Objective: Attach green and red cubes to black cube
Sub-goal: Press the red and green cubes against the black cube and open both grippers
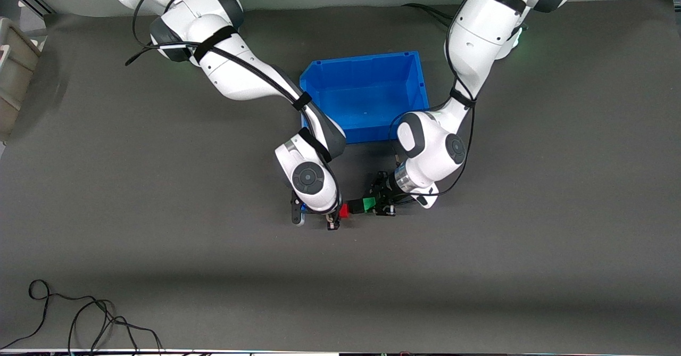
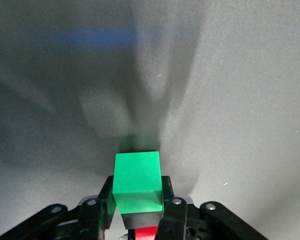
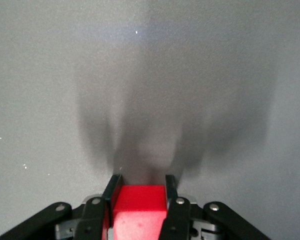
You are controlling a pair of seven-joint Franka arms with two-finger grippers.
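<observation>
Item 1. Small green plastic cube (image 1: 368, 204): held off the table in the left gripper (image 1: 381, 205), fingers clenched on its sides. In the left wrist view it shows between the finger pads (image 2: 168, 197), with a dark block directly against its underside and a sliver of red past that.

Item 2. Small black cube (image 1: 356, 207): seen in the front view as a dark gap-filler between the green and red pieces, touching the green one at its 9 o'clock face. Whether it is firmly joined cannot be told.

Item 3. Small red plastic cube (image 1: 344, 210): grasped by the right gripper (image 1: 334, 218), fingers closed on its flanks, as the right wrist view shows (image 3: 139, 207). It sits at the 9 o'clock end of the row, touching or just beside the black piece.

Item 4. Open blue plastic bin (image 1: 409, 68): on the grey table mat (image 1: 532, 212), at 12 o'clock from the cubes, nothing visible in it.

Item 5. Loose black cable (image 1: 80, 319): near the 7 o'clock corner of the front view.

Status, by judgement: the three cubes are in line over the mat, both arms engaged, so assembly looks nearly or fully made. Left to do: confirm the red joint seats, then let go.
</observation>
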